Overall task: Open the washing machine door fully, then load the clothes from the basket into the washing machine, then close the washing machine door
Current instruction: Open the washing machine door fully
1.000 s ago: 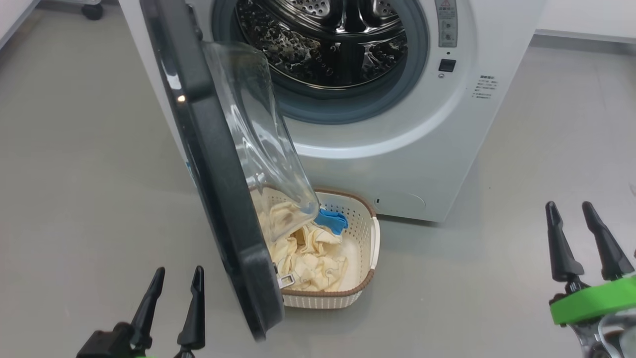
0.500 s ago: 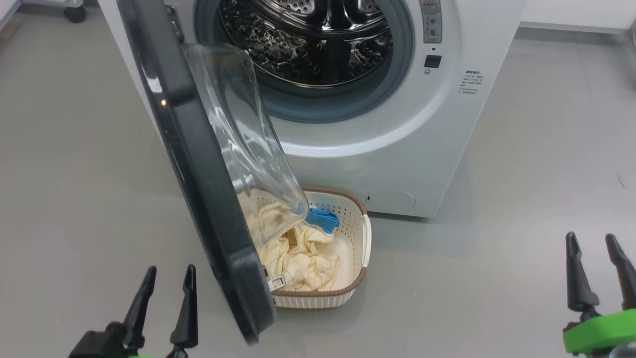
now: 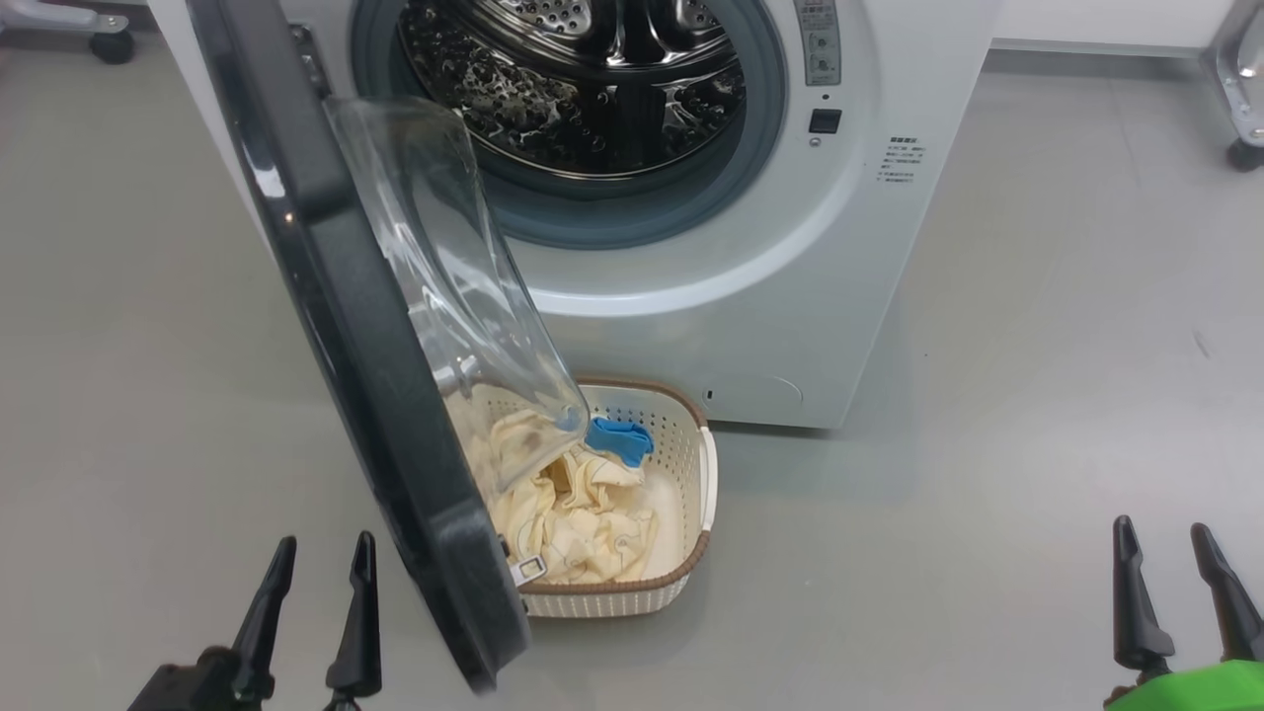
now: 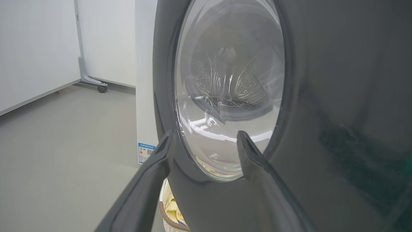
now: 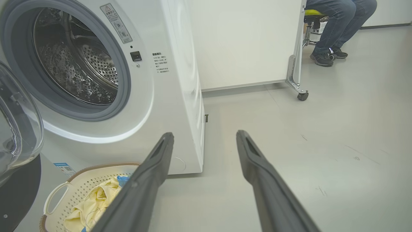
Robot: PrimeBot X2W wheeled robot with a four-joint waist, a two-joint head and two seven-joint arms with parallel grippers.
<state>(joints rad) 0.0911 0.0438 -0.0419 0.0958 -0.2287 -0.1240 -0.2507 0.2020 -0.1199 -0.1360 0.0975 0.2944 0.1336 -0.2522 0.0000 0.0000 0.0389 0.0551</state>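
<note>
Left gripper (image 3: 328, 540) sits low at the head view's lower left, fingers pointing up, spread apart and empty. In its wrist view they face the black outer rim of the door (image 3: 336, 296) from close by; whether they touch it cannot be told. Right gripper (image 3: 1159, 524) sits at the lower right, fingers also spread and empty, over bare floor (image 3: 1037, 395), well apart from the washer (image 3: 790, 296).

The door stands open, edge-on to the head camera, its glass bowl (image 3: 434, 276) hanging over the basket (image 3: 691, 558). The basket rests on the floor just before the washer's front. In it lie the clothes (image 3: 583, 523), crumpled cream fabric with thin grey lines, with a blue piece (image 3: 620, 439) at the washer side
</note>
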